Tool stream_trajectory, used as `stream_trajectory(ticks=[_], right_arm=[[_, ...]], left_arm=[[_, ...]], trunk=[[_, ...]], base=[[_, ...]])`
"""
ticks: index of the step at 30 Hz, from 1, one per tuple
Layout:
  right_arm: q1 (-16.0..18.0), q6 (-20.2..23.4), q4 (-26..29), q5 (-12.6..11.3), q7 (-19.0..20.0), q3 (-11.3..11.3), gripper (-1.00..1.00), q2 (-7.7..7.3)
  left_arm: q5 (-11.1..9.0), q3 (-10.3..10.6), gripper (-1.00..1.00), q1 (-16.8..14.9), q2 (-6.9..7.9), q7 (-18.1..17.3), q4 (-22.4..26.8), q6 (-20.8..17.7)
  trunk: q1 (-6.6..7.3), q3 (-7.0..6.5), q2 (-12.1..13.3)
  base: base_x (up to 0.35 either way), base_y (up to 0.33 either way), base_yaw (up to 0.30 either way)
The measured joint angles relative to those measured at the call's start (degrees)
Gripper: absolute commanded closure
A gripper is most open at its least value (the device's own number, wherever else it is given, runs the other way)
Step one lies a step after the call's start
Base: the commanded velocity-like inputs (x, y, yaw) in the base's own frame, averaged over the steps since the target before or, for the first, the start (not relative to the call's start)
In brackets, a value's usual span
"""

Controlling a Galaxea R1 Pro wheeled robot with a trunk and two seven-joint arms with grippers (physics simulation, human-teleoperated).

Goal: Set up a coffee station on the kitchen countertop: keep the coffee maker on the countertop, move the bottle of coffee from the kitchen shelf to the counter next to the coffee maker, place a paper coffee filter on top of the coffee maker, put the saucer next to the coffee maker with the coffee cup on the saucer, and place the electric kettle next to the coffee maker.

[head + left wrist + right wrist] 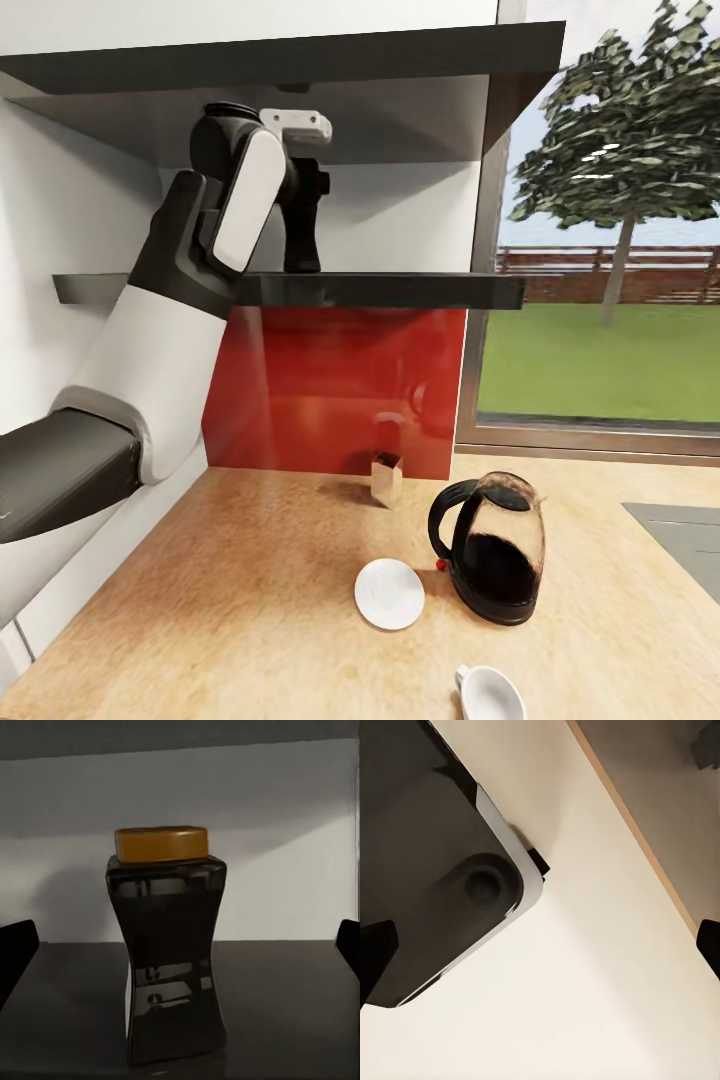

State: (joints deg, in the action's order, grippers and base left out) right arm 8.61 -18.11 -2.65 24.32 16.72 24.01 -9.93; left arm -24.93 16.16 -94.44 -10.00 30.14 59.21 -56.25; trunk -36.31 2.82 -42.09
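A home kitchen: a light-wood kitchen countertop (pixel 250 600) runs along a glossy red backsplash (pixel 340 390), with the corner of a grey inset sink (pixel 680 540) at its far end. On the worktop stand a glass electric kettle (pixel 495 550), a white saucer (pixel 389 593) and a white coffee cup (pixel 490 695). A dark wall shelf (pixel 400 290) hangs above, under a cabinet. A window (pixel 600 250) looks out on lawn, a tree and a wooden fence

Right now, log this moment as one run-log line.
phase: reaching for bottle of coffee on shelf | left gripper: open, bottle ahead of fingertips, ungrasped | counter: saucer, electric kettle, coffee cup
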Motion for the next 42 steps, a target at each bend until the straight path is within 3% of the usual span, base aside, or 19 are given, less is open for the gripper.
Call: stream_trajectory(ticks=[7,20,42], right_arm=[[0.00,0.00,0.00,0.00,0.00,0.00,-1.00,0.00],[0.00,0.00,0.00,0.00,0.00,0.00,-1.00,0.00],[0.00,0.00,0.00,0.00,0.00,0.00,-1.00,0.00]], left_arm=[[0.00,-0.04,-1.00,2.97,0.00,0.05,0.70,1.89],[0.02,-0.13,-1.00,5.55,0.00,0.05,0.93,2.44],[0.36,-0.13,-1.00,6.19,0.00,0.14,2.02,2.41]], trunk=[[0.00,0.00,0.01],[0.00,0.00,0.01],[0.00,0.00,0.01]], base=[[0.000,0.000,0.000],[0.000,0.000,0.000],[0.055,0.020,0.000]])
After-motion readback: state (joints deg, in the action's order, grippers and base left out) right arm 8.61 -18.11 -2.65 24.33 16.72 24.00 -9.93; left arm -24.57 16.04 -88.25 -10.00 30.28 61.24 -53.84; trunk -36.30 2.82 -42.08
